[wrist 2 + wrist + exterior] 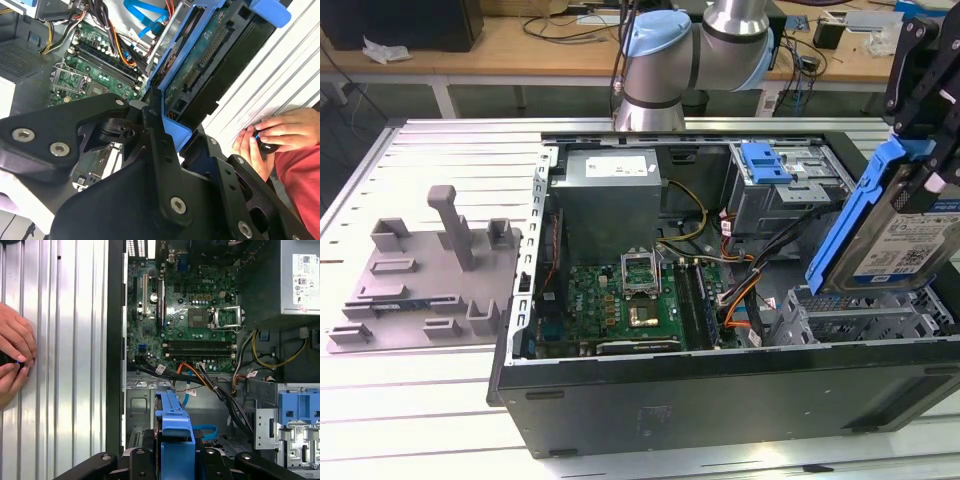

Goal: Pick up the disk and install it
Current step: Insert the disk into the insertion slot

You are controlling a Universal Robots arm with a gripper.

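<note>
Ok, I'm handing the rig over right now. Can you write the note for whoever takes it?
The end effector is shut on the disk, gripping it by its blue carrier.
Disk: in the air, tilted, above the drive cage at the exterior view's right end of the open computer case.
Done: the pick-up.
Left: the disk is not yet seated in the cage.
Note: a person's hands are at the table beside the case, close to the arm.

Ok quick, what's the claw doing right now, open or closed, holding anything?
Claw: closed on the disk, above the open case.
Person's hands: together around a small dark object.
</note>
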